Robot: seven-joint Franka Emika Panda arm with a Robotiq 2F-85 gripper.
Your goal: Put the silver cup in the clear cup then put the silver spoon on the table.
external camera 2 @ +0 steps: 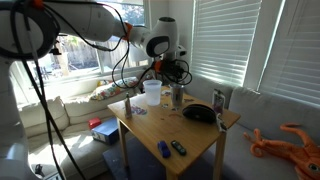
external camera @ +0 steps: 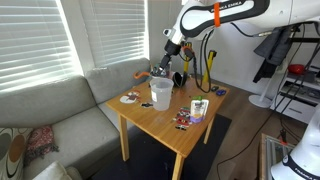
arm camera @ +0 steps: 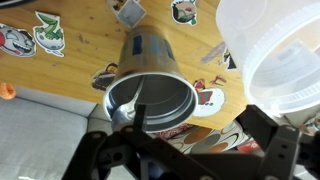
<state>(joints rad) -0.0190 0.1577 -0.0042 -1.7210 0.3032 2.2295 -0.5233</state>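
The silver cup [arm camera: 150, 80] stands on the wooden table [arm camera: 85, 60], its open mouth towards the wrist camera. It also shows in the second exterior view [external camera 2: 177, 95] [external camera: 178, 79]. The clear cup [arm camera: 275, 50] stands right beside it, a tall whitish tumbler also visible in both exterior views [external camera 2: 152, 92] [external camera: 160, 93]. My gripper [arm camera: 200, 120] is open and hangs just above the silver cup [external camera: 166, 66] [external camera 2: 172, 74], with one finger at the cup's rim and the other out over the table. A shiny silver spoon rests in the silver cup.
A dark bowl-like thing [external camera 2: 197, 113] is near one table edge. Stickers [arm camera: 40, 35] and small items [external camera 2: 170, 149] lie on the table, along with a small box [external camera: 198, 108]. A grey sofa [external camera: 60, 110] flanks the table.
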